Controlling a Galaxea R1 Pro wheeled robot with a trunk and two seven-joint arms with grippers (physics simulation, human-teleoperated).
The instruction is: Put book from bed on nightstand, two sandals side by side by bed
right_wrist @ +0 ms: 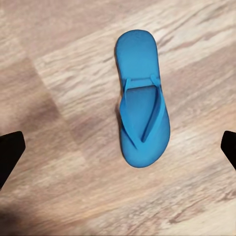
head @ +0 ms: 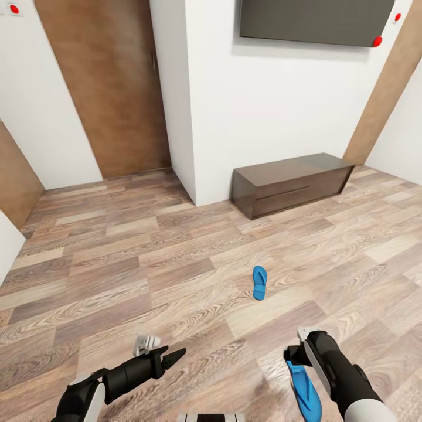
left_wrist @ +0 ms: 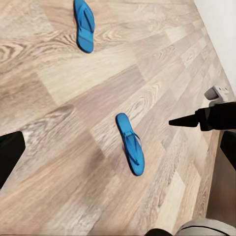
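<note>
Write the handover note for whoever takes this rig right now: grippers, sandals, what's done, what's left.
Left gripper: open, empty, low over the floor.
Right gripper: open, empty, above the near sandal.
Far sandal lies on the floor ahead, towards the dark bench by the wall; the two sandals lie apart, not yet paired.
Done: nothing visible.
Left: grasp both sandals and set them side by side next to the bed; move the book to a nightstand.

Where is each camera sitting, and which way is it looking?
Head view: on the robot's head, looking down over the floor, bench, both arms, left gripper.
Left wrist view: on the left arm, facing the floor and both sandals; far sandal.
Right wrist view: above the near sandal, looking down, fingertips at the edges.
All three views share the near sandal.
</note>
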